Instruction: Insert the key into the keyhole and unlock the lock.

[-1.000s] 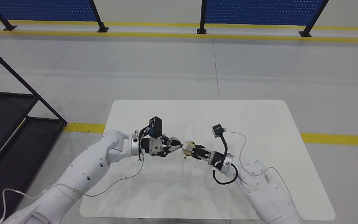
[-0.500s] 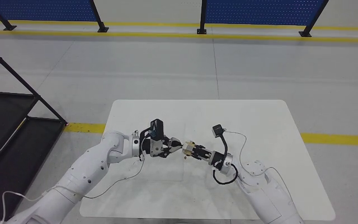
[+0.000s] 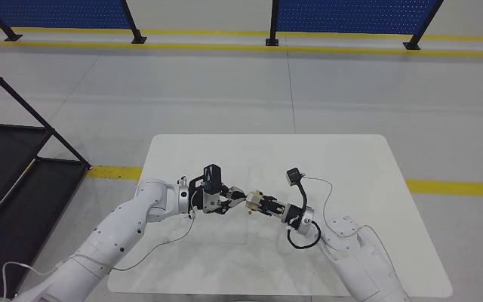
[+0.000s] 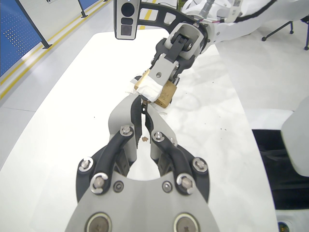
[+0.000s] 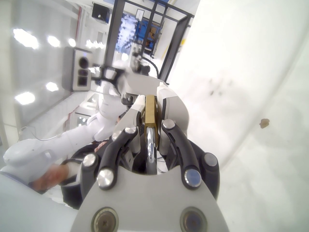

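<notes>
Over the middle of the white table [image 3: 339, 166] the two grippers meet tip to tip. My right gripper [image 5: 150, 102] is shut on a brass padlock [image 5: 150, 113], its silver shackle [image 5: 150, 143] pointing back toward the wrist. From the left wrist the padlock [image 4: 167, 94] sits between tape-wrapped fingers [image 4: 150, 86] of the right gripper [image 4: 159, 90]. My left gripper [image 4: 143, 102] is shut on a small key, mostly hidden between its pads, with its tip at the padlock's lower face. From above, the left gripper [image 3: 238, 198] touches the padlock [image 3: 254, 195].
A small brown crumb [image 4: 144, 139] lies on the table under the left gripper, with a few dark specks [image 4: 223, 129] farther out. A black rack [image 3: 30, 174] stands on the floor beyond the table's left side. Blue barriers [image 3: 347, 15] line the far floor.
The left wrist has shifted slightly nearer the table's front while its gripper stays at the padlock. The right arm holds still.
</notes>
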Action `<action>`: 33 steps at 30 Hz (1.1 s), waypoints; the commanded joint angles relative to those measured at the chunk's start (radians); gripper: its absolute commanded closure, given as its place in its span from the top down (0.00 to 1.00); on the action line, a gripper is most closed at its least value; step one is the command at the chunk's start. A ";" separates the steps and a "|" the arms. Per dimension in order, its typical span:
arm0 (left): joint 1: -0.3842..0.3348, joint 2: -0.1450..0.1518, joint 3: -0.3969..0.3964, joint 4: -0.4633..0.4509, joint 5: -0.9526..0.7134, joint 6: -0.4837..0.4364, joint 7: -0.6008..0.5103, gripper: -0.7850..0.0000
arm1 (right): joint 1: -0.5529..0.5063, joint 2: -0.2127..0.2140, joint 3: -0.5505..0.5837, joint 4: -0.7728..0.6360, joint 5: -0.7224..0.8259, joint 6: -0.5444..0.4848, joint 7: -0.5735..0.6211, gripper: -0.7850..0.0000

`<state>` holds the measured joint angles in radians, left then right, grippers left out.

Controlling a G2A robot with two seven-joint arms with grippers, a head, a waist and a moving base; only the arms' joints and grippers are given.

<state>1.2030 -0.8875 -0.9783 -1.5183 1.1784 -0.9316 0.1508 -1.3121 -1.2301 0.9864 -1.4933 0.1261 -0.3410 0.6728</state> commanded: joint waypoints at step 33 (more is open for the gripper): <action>0.024 -0.005 -0.043 -0.037 0.116 0.002 0.019 0.00 | 0.000 0.000 0.000 0.000 0.000 0.000 0.000 0.00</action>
<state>1.2273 -0.8919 -1.0210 -1.5559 1.2946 -0.9292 0.1708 -1.3120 -1.2302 0.9865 -1.4933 0.1262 -0.3410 0.6726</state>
